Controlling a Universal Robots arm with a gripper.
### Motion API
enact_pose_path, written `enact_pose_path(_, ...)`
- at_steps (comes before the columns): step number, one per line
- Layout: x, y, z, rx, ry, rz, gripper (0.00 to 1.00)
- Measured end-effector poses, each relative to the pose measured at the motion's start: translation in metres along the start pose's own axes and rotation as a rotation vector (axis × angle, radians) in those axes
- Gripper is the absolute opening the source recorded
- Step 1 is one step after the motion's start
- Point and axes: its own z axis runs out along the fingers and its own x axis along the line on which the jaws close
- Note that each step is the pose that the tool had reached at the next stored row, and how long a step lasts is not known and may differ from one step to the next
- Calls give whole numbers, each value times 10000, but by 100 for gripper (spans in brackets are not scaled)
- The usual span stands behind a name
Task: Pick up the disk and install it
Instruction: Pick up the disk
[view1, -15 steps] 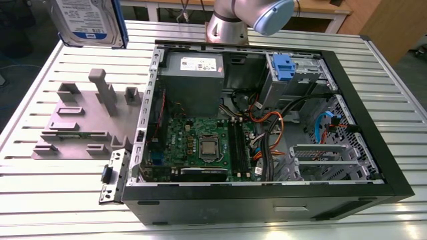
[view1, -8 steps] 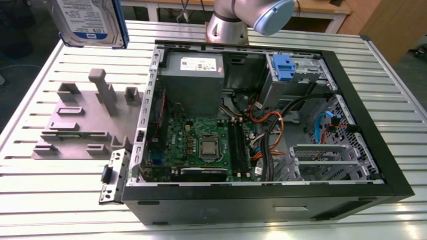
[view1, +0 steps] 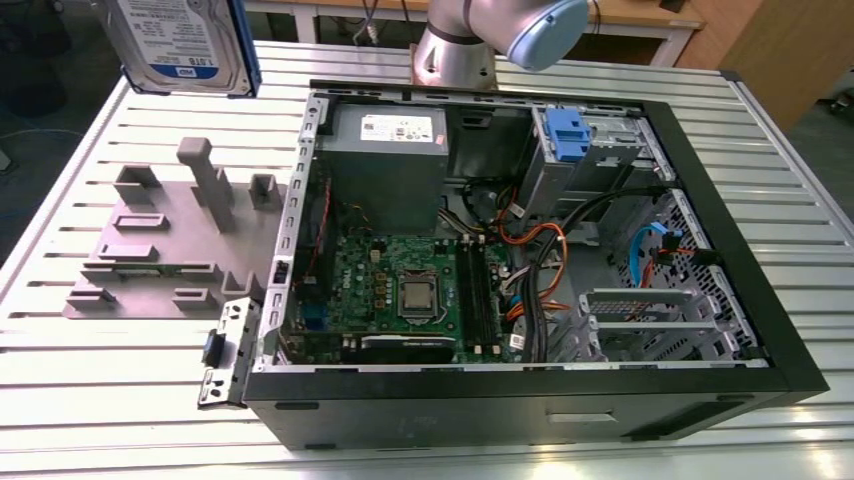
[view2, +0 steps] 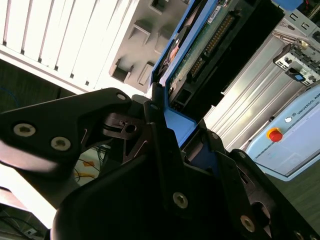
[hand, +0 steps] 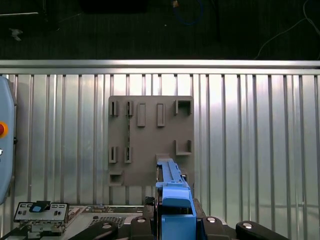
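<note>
Disk (view1: 187, 45) — held above grey fixture (view1: 160, 240), gripper (view2: 167, 122) pinching its blue rail (hand: 174, 200). Risk: edge-only grip could let it tilt — snagging the computer case (view1: 507, 400).

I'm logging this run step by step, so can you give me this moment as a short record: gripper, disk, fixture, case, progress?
gripper: shut on the disk, clamping its blue carrier rail
disk: held in the air above the table, label facing the exterior view
grey fixture: on the table, at the exterior view's left of the case
computer case: lying open on the table, motherboard exposed
progress: disk picked up, not yet in the case
</note>
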Motion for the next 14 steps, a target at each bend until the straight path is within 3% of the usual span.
enact_pose_path(14, 0, -23, -1, 0, 0, -1, 36)
